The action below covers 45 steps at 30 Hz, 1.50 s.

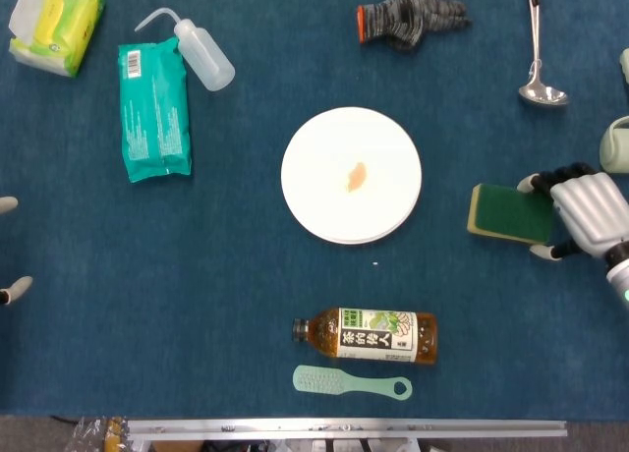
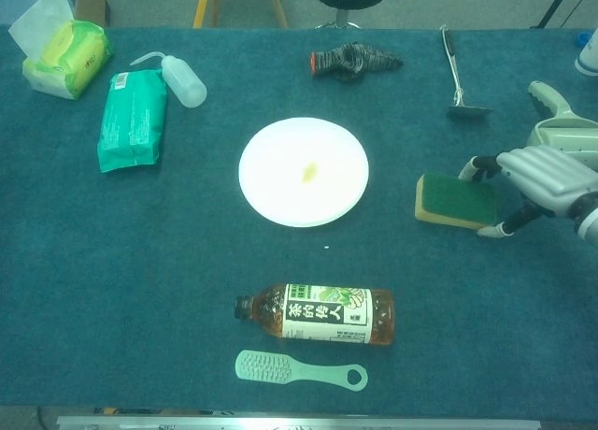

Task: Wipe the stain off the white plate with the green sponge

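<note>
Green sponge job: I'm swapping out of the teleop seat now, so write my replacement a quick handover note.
Right hand is at the right end of the green-topped, yellow-based sponge, fingers around its edge; a firm grip can't be confirmed.
Left hand: only fingertips show at the frame edge, state unclear.
Round white plate sits mid-table, left of the sponge; orange stain untouched.
Left to do: secure the sponge, carry it over, wipe.

A tea bottle [image 1: 365, 336] lies beside a mint brush [image 1: 351, 382]; a green wipes pack [image 1: 153, 110], squeeze bottle [image 1: 199, 55], glove [image 1: 410, 20] and ladle [image 1: 537, 47] line the tabletop's far side.
</note>
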### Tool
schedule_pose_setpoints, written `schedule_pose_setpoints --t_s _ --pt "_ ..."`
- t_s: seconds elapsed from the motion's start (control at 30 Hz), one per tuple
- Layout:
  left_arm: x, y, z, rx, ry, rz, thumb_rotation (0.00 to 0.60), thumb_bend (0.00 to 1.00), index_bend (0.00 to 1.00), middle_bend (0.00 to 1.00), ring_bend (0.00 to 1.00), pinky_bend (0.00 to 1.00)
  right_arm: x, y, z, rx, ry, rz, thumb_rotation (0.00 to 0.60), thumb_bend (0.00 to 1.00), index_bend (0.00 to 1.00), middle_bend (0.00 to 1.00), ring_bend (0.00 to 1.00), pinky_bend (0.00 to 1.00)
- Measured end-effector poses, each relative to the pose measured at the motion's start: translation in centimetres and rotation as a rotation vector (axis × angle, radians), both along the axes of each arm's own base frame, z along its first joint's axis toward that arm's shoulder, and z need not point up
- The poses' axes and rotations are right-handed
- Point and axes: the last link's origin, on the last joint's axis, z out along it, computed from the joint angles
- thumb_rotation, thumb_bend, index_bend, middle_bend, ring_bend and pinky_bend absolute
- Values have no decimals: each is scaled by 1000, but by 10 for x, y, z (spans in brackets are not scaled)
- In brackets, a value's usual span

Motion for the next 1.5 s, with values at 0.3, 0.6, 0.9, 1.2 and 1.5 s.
schedule_pose_setpoints --t_s 0.3,0.6,0.9,1.2,1.5 --pt "-1 0 -1 0 -5 2 600 107 233 30 56 259 2 -1 1 -22 -6 18 600 35 397 468 403 417" --pt "-2 0 -1 1 -10 7 600 107 233 30 56 259 9 -3 11 -59 -47 35 600 49 412 489 428 430" --pt "-1 1 0 6 -11 6 600 106 233 30 56 259 27 -12 34 -119 -120 65 600 49 416 490 429 430" --pt "-1 2 0 4 -12 8 600 106 233 30 56 259 48 -33 40 -106 -178 82 600 55 423 497 437 430" --pt "-3 2 0 4 -18 15 600 106 233 30 56 259 75 -60 44 -18 -237 25 600 110 455 517 458 430"
